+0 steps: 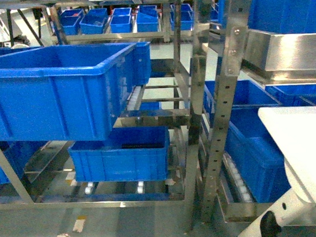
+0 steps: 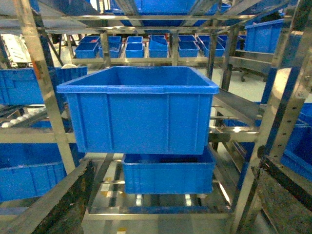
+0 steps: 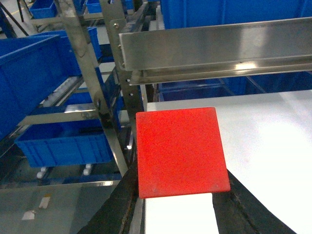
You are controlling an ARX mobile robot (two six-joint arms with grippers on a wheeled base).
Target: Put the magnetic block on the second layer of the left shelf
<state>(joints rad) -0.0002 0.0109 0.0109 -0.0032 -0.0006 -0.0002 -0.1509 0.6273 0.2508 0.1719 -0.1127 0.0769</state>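
Observation:
The magnetic block is bright red and fills the middle of the right wrist view. My right gripper is shut on it, one dark finger against each side, above the left edge of the white tabletop. The left shelf second layer holds a large deep blue bin, seen again in the left wrist view straight ahead on its steel rails. My left gripper is open and holds nothing, facing that bin from a distance. Only part of my right gripper shows in the head view.
A smaller blue bin sits on the tier below the large one. Perforated steel uprights and a steel shelf beam stand between the table and the left rack. More blue bins line the far racks.

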